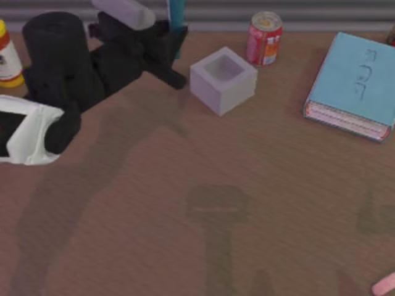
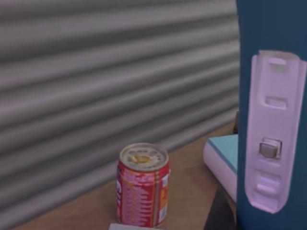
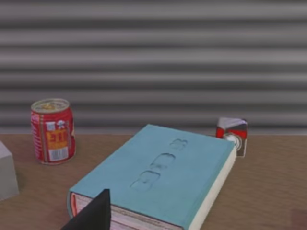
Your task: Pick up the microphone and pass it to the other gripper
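Teal plastic fills the near side of the left wrist view: the microphone [image 2: 271, 120] is seen there at very close range, its white switch panel facing the camera, which suggests that it is held in the left claw [image 1: 174, 34]. In the top view the same teal handle is seen as a narrow upright strip at the tip of that claw, behind and to the left of the white open box [image 1: 223, 79] and well to the left of the red soda can [image 1: 264, 38]. The fingers themselves are not plainly shown closing on the handle, so the pinch is judged rather than seen. The picking up is therefore judged to be done, or nearly so, with the microphone raised off the desk [image 1: 203, 203].

The pass is judged to be wholly left to do. The right claw is not visible in the top view, and only a dark edge, perhaps part of it, is seen low in the right wrist view; whether its fingers are spread cannot be told.

The right wrist view alone shows a small red and white carton [image 3: 232, 132] behind the blue book [image 3: 158, 179]. The switch panel is shown only by the left wrist view. The microphone's head is shown in none.
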Motion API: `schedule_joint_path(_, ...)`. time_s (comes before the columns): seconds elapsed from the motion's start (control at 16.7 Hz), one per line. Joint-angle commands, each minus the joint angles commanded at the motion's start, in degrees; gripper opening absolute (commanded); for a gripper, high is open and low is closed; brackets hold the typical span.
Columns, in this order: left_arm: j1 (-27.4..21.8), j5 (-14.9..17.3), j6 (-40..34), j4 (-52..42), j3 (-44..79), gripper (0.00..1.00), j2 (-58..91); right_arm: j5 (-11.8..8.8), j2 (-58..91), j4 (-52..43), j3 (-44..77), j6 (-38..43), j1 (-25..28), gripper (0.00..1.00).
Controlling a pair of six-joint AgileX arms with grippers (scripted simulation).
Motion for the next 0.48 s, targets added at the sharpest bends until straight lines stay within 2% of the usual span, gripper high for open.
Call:
schedule_joint_path(0.18, 0.16, 1.22, 1.03, 3.0, -0.94, 0.0, -1.57, 0.0, 0.0, 0.0, 0.0, 0.0, 0.0, 1.0)
schedule_joint_path(0.48, -0.33, 0.9, 1.03, 2.94, -0.78, 0.0, -1.5, 0.0, 0.0, 0.0, 0.0, 0.0, 0.0, 1.0)
